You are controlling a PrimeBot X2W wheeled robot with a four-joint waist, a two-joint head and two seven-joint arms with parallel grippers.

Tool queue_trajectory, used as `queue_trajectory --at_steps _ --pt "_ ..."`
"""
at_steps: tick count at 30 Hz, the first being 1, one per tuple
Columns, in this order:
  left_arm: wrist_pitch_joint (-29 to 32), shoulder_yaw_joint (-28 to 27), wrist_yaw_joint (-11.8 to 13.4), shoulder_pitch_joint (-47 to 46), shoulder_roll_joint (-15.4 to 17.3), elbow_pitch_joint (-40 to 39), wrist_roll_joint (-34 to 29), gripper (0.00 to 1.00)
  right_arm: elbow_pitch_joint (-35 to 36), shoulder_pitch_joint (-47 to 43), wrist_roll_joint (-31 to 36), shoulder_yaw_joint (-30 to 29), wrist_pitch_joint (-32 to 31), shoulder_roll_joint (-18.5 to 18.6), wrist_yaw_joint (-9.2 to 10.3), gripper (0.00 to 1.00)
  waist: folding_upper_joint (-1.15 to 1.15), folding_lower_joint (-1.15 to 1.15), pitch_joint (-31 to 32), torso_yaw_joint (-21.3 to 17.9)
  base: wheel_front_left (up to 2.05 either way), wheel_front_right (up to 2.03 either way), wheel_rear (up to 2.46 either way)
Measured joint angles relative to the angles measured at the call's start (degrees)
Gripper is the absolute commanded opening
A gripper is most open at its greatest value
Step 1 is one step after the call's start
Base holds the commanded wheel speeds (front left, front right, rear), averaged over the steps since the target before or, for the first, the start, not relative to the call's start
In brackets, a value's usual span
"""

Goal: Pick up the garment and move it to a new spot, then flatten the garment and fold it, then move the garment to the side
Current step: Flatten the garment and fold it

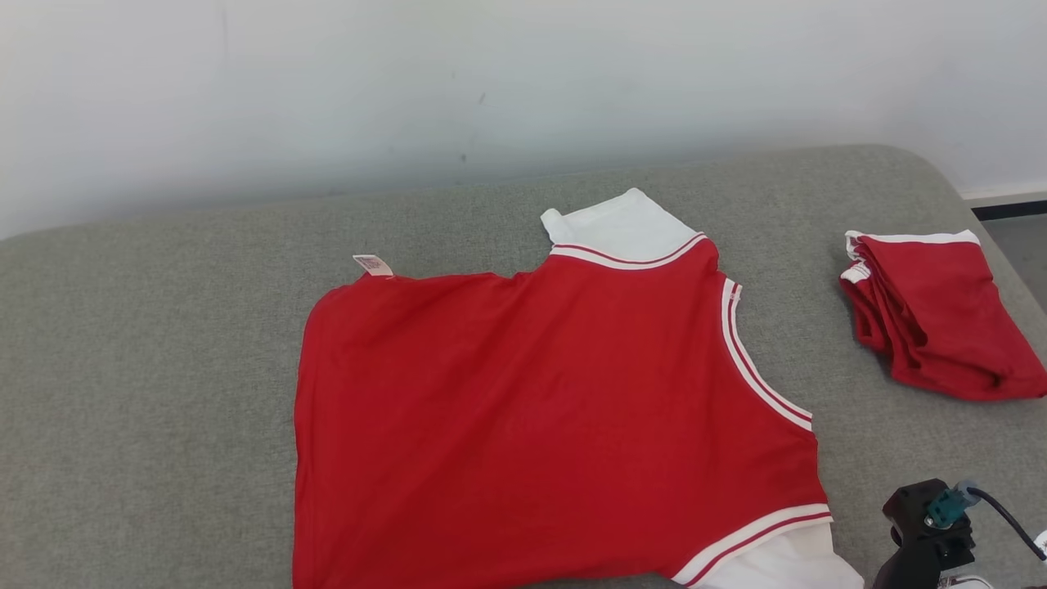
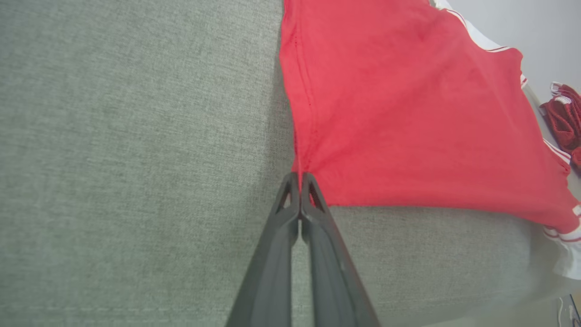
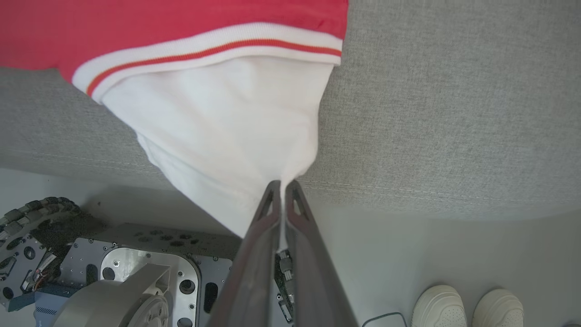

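The garment (image 1: 532, 417) is a red shirt with white sleeves and red-striped white trim, spread on the grey cushioned surface (image 1: 164, 368). In the left wrist view my left gripper (image 2: 299, 177) is shut on the garment's (image 2: 408, 113) red hem corner near the surface's front edge. In the right wrist view my right gripper (image 3: 282, 184) is shut on the edge of the white sleeve (image 3: 227, 136), which hangs past the surface's front edge. The garment's red body (image 3: 159, 27) lies at the top of that view. A dark wrist part of my right arm (image 1: 928, 523) shows at the head view's lower right.
A second red garment (image 1: 932, 315) lies folded at the right end of the surface, also seen as the folded red garment (image 2: 565, 120) in the left wrist view. A wall (image 1: 491, 82) stands behind. Below the front edge are the robot base (image 3: 113, 272) and a person's white shoes (image 3: 467, 306).
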State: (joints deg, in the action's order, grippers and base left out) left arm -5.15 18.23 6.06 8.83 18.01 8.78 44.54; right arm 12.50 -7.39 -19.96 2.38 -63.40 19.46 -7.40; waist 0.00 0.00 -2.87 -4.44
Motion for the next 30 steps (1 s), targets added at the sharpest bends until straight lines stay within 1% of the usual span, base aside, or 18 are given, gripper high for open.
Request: queue_trajectory --at_steps 6,12,18,23,30 --pt "0.13 0.43 0.47 0.10 -0.03 -2.69 -0.02 0.00 0.09 1.14 -0.12 -0.19 4.52 -0.51 0.00 0.00 0.00 0.00 0.33 0.63 0.00 0.00 0.00" --pt "0.62 0.23 0.41 -4.21 -0.45 -3.20 0.04 0.00 -1.27 7.56 -0.03 0.64 11.90 0.36 0.00 0.00 0.00 0.00 0.13 1.05 0.00 0.00 0.00" --pt "1.83 0.33 0.48 -10.30 -1.26 -0.79 0.15 0.00 -8.28 16.28 0.41 4.45 19.34 2.57 0.00 0.00 0.00 0.00 -1.03 1.26 0.00 0.00 0.00" --pt "2.72 0.71 0.52 -16.61 -2.36 3.81 -0.20 0.00 -15.61 23.69 1.13 8.76 25.84 3.71 0.00 0.00 0.00 0.00 -2.69 1.66 0.00 0.00 0.00" --pt "2.04 1.10 0.26 -23.31 -3.85 10.29 -1.25 0.00 -24.38 32.12 1.54 14.23 32.79 4.11 0.00 0.00 0.00 0.00 -5.29 2.18 0.00 0.00 0.00"
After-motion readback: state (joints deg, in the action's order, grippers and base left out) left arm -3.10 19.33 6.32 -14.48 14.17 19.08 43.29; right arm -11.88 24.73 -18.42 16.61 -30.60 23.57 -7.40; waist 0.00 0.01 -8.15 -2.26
